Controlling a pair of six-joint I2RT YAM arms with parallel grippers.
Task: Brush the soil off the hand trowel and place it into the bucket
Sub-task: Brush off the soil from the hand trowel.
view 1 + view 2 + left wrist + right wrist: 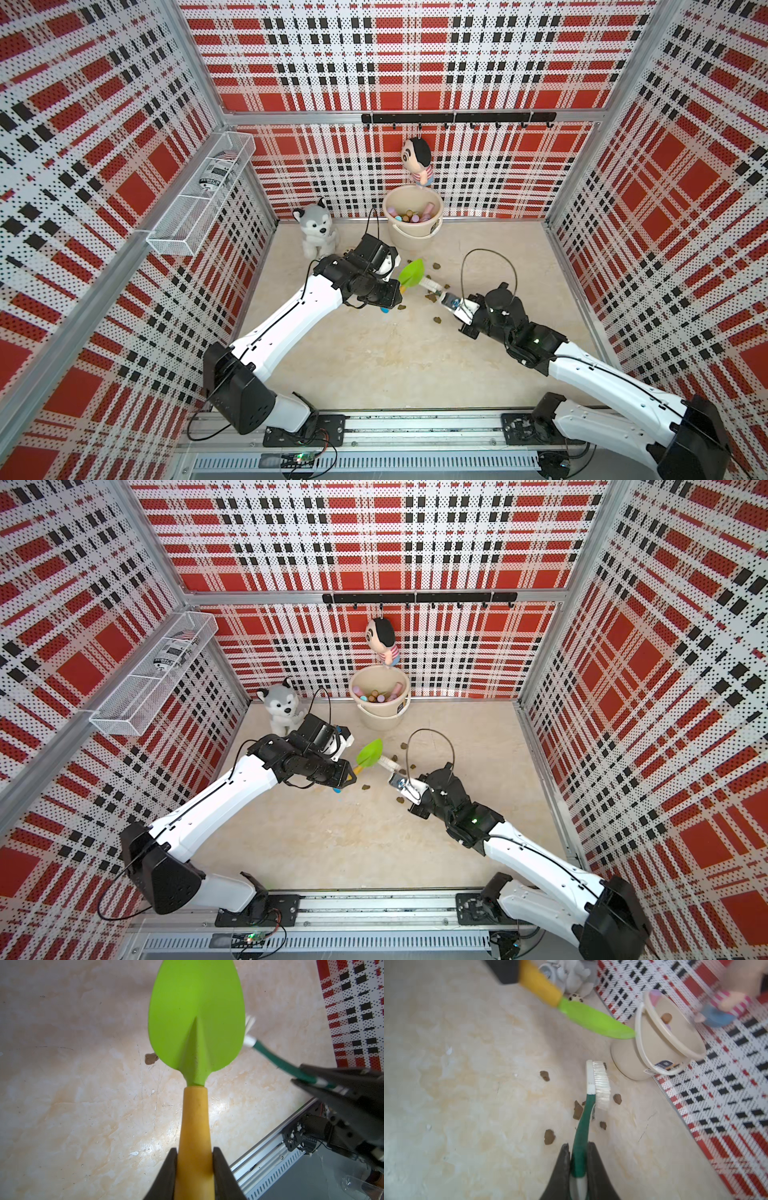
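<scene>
- In both top views the left pincer (397,291) hides most of the handle of the hand trowel (411,272); the left wrist view crops its blade tip.
- The trowel, clamped by its yellow handle, runs from 7 to 1 o'clock, with the blade toward the bucket (411,243) at 12 o'clock.
- The right pincer (578,1148) grips a brush (600,1082); soil lumps (549,1137) dot the bench (374,353).

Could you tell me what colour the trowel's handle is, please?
Yellow handle, clearest in the left wrist view.

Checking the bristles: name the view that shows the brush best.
Right wrist view: the brush fills the middle, bristles and handle plain. The left wrist view shows its handle, the head mostly behind the trowel. In both top views it is small.
</scene>
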